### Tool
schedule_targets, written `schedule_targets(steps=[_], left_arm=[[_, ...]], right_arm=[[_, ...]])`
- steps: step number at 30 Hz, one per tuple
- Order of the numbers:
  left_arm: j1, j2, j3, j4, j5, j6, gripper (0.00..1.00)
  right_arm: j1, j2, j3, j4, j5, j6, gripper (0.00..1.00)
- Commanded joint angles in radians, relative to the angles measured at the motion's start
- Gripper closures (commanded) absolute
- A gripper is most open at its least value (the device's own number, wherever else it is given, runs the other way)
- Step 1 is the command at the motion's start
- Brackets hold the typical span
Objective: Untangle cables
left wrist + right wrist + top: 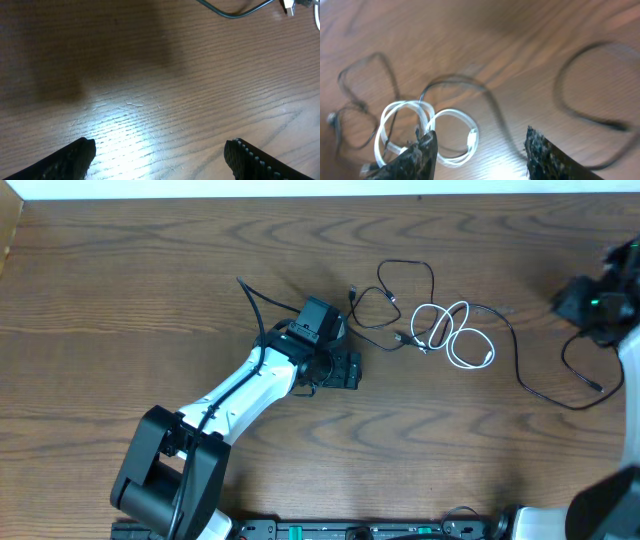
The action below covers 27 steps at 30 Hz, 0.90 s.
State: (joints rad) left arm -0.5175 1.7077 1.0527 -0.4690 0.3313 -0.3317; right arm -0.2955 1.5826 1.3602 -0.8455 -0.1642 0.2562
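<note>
The white cord (452, 335) lies coiled in loops right of the table's centre. The black cord (518, 365) threads through it, looping to the upper left and trailing off to the right. My left gripper (345, 368) is open and empty, low over bare wood just left of the cords. In the left wrist view its jaws (160, 155) frame bare table, with the black cord (232, 15) at the top edge. My right gripper (567, 302) is open and empty at the far right. In the right wrist view its jaws (480, 150) hang above the white coil (470, 135) and the black cord (492, 102).
The table is brown wood with a pale strip along its far edge (320, 188). The left arm (240, 395) stretches from the front left toward the centre. The right arm's base (610, 505) is at the front right corner.
</note>
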Motion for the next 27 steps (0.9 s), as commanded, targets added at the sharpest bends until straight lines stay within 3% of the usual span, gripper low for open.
schedule_targets(steps=[1, 9, 14, 17, 27], left_arm=[[-0.001, -0.004, 0.002, -0.005, -0.003, 0.021, 0.13], [-0.001, -0.004, 0.002, -0.013, -0.003, 0.021, 0.13], [-0.001, -0.004, 0.002, -0.023, -0.003, 0.021, 0.13], [-0.001, -0.004, 0.002, -0.023, -0.003, 0.021, 0.13], [-0.001, -0.004, 0.002, -0.023, -0.003, 0.021, 0.13]], right_arm=[[0.043, 0.066, -0.002, -0.008, -0.108, -0.018, 0.48], [0.11, 0.201, -0.002, -0.006, 0.036, -0.019, 0.48], [0.113, 0.285, -0.002, -0.001, 0.063, -0.098, 0.51], [0.113, 0.325, -0.002, 0.062, 0.116, -0.114, 0.48], [0.116, 0.416, -0.002, 0.234, 0.059, -0.423, 0.44]])
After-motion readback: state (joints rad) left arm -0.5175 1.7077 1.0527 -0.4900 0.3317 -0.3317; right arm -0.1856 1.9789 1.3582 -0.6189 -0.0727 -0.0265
